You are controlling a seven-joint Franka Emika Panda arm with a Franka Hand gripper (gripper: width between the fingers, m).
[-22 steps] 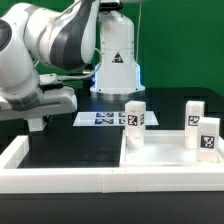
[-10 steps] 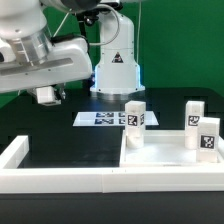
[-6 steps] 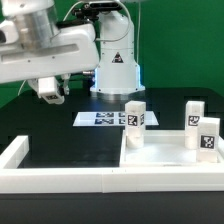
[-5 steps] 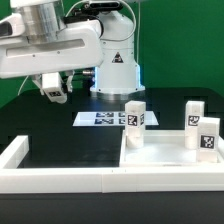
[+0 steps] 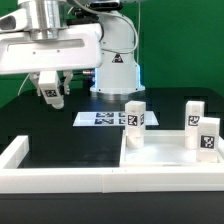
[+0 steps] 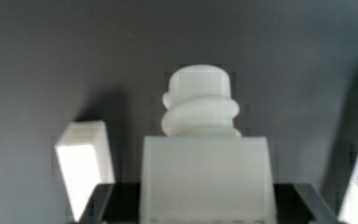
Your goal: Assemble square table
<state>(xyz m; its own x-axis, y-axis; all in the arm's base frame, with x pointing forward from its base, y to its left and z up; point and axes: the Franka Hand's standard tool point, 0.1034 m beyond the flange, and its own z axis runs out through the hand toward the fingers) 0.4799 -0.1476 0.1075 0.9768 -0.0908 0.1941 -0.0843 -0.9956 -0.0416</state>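
Leg gripped and lifted; slab parked in border-wall corner with three legs standing.

Near: border wall (image 5: 60, 178) braces the square slab (image 5: 165, 160) against its corner, probably so it won't shift during screwing. Three legs stand on or near the slab: one (image 5: 134, 122) at its far left corner in the exterior view, two (image 5: 201, 130) at right. Mid: marker board (image 5: 100, 118). Far, aloft: gripper (image 5: 50, 95) clenched on fourth leg (image 6: 204, 140), threaded tip exposed for insertion.
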